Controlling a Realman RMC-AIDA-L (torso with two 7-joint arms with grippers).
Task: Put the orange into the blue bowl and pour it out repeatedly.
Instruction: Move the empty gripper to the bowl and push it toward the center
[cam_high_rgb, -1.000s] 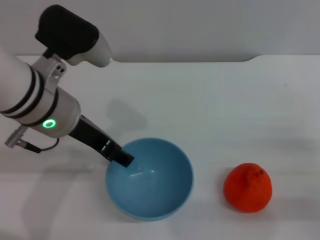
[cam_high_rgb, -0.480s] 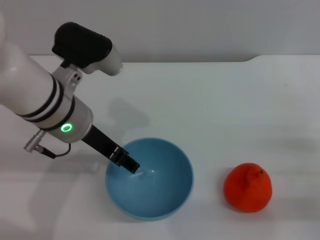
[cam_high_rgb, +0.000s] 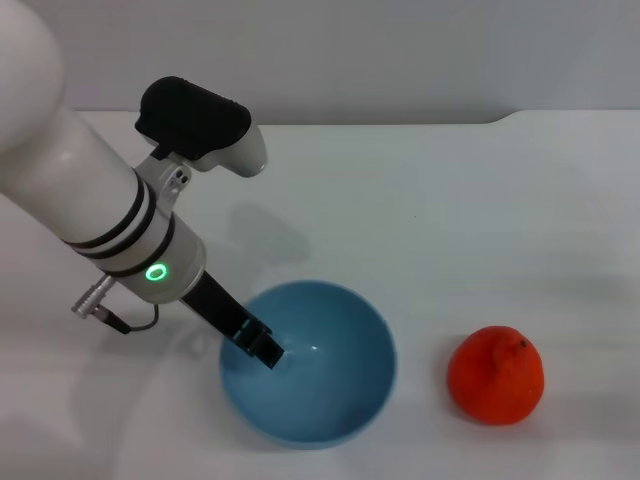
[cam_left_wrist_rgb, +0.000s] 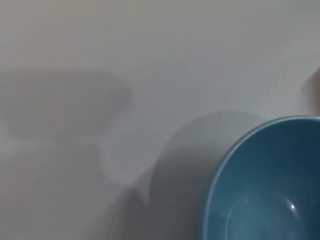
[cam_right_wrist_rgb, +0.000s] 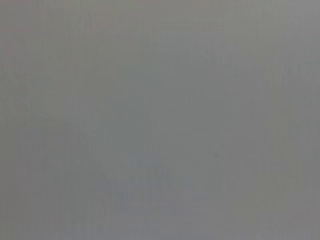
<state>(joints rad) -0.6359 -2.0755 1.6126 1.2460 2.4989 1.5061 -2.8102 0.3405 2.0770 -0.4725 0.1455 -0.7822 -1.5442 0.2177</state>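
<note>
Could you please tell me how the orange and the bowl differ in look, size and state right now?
The orange is red-orange and bumpy; the bowl is light blue and glossy. The bowl is much wider than the orange. The left hand is at the bowl's rim; the orange sits untouched. Both rest on the white table.

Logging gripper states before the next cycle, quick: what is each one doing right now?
Left gripper: at the blue bowl's near-left rim; open or shut cannot be told.
Right gripper: not in view.

I worked at what looked like a bare lab test bench: a plain white table against a blank grey wall, with nothing homely or kitchen-like in sight around me.
</note>
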